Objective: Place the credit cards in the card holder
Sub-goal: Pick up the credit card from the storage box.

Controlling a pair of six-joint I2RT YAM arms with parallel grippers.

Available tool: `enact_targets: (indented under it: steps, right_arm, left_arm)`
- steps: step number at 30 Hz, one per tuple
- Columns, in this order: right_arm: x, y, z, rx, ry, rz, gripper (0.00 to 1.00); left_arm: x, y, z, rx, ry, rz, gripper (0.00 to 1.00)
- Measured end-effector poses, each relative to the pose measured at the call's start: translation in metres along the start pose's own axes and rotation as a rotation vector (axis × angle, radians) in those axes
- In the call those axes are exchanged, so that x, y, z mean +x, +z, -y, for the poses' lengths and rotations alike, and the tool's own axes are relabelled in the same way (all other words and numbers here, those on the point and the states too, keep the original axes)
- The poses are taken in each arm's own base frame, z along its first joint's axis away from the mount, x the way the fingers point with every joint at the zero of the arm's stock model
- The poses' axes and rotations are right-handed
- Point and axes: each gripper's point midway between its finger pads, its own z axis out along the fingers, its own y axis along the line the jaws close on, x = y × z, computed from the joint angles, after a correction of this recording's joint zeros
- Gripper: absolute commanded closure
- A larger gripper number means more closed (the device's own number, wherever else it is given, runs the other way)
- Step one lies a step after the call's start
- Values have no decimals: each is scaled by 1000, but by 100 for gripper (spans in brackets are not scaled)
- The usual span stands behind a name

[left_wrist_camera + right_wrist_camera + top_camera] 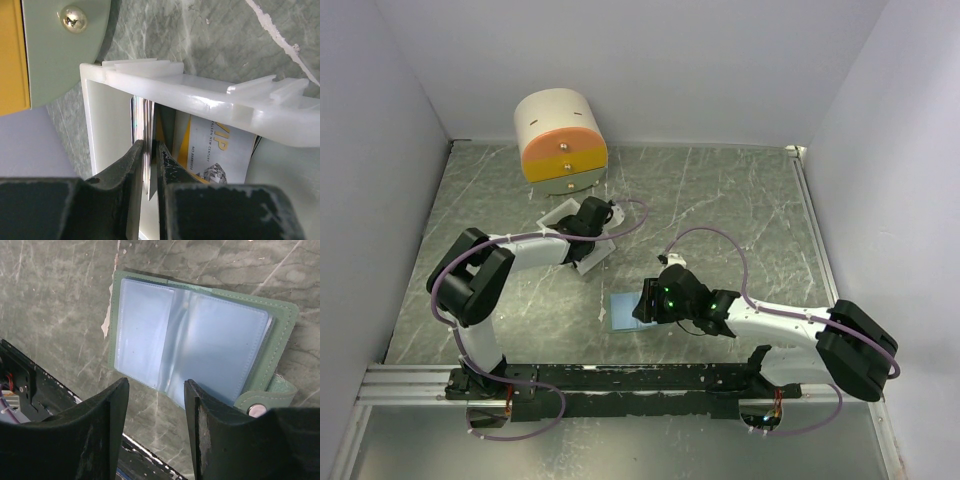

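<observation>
The card holder [190,340] lies open on the table, grey-green outside and pale blue inside, with its clasp tab [257,407] at the right. In the top view the holder [620,311] is partly under my right gripper [647,300]. My right gripper [157,390] is open and empty, hovering over the holder's near edge. My left gripper [151,145] reaches into the white box [200,95] and is shut on a thin credit card [146,115] standing on edge. Another card [215,150], grey and orange-yellow with "VIP" on it, leans in the box to the right.
The big cream cylinder [560,140] with orange and yellow drawers stands at the back left, just behind the white box [592,260]. Its drawer front and knob [74,19] show in the left wrist view. Side walls enclose the marbled table [740,210].
</observation>
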Motion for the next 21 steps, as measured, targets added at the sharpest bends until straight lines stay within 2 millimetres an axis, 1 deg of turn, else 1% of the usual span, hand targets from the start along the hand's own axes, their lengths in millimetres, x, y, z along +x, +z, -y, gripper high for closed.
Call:
enact_targets:
  steps: [3,10,13,18,21]
  right_arm:
    - [0,0,0,0,0,0,52]
    - [1,1,1,3,0,-4,52]
    - [1,1,1,3,0,-4,52]
    - [1,1,1,3,0,-4,52]
    - [1,1,1,3,0,-4,52]
  left_arm:
    - [0,0,0,0,2,-2,76]
    - [1,0,-2,-7,12,-6,75]
    - [0,-1,-3,-10,11,-7,74]
    - [-3,-1,-7,-21,10,-5,74]
    - [-2,-1,-8,-25,13,-7,77]
